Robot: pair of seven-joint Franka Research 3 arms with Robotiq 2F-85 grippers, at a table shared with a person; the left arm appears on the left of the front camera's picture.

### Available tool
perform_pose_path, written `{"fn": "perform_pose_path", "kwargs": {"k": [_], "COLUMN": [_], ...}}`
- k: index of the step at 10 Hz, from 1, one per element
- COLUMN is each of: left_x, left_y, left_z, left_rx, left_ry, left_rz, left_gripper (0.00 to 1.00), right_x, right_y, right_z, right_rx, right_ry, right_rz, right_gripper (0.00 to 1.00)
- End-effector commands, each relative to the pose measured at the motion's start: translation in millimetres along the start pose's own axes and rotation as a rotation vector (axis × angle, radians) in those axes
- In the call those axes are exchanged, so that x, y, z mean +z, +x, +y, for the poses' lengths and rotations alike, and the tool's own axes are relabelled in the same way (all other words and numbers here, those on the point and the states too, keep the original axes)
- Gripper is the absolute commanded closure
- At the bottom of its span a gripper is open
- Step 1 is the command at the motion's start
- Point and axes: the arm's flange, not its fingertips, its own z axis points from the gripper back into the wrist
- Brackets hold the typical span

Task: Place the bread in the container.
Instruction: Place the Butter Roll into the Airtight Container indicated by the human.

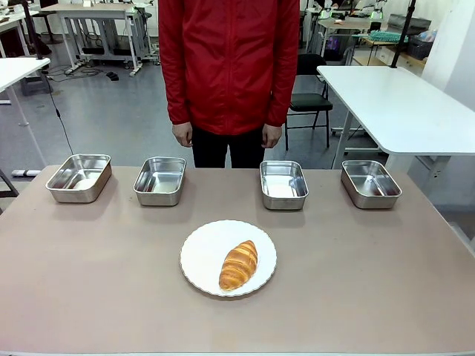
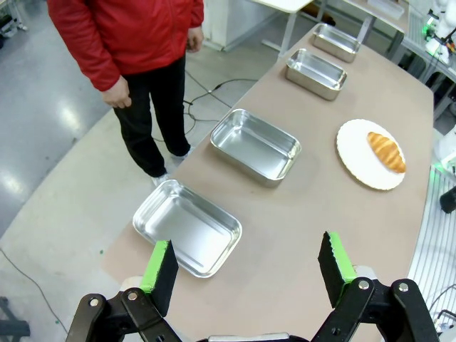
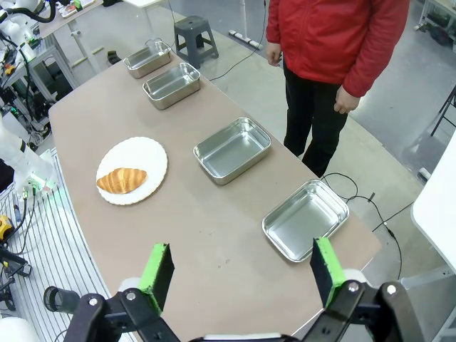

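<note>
Left gripper (image 2: 246, 241) and right gripper (image 3: 241, 244): both pincers spread apart, holding nothing, hanging high over the table (image 1: 371, 282). Task not started: bread (image 1: 238, 265) lies on the white plate (image 1: 204, 248), mid-table. Pick, carry and drop all left to do. Beyond it a row of four steel pans (image 1: 158, 197), all apparently empty; can't tell which is the target. Nothing blocks the path. Person (image 1: 228, 67) stands behind the far edge, not reaching in.

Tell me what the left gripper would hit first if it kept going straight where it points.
Probably bare tabletop, just beside the nearest steel pan; the left gripper is open and depth is unclear.
</note>
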Motion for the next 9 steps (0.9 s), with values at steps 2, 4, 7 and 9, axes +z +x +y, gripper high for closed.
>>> {"fn": "perform_pose_path", "kwargs": {"k": [2, 4, 7, 9], "left_x": [0.9, 0.9, 0.9, 0.9], "left_y": [-0.1, -0.1, -0.1, -0.1], "left_z": [-1.2, -1.2, -1.2, -1.2], "left_rx": [-0.017, -0.017, -0.017, -0.017], "left_ry": [-0.009, -0.009, -0.009, -0.009], "left_rz": [-0.004, -0.004, -0.004, -0.004], "left_gripper": [0.0, 0.0, 0.0, 0.0], "right_x": [0.2, 0.2, 0.2, 0.2], "right_y": [1.2, 1.2, 1.2, 1.2], "right_z": [-0.2, -0.2, -0.2, -0.2], "right_rx": [0.013, 0.013, 0.013, 0.013], "right_ry": [0.009, 0.009, 0.009, 0.009], "right_rz": [-0.016, -0.016, -0.016, -0.016], "right_gripper": [0.0, 0.0, 0.0, 0.0]}}
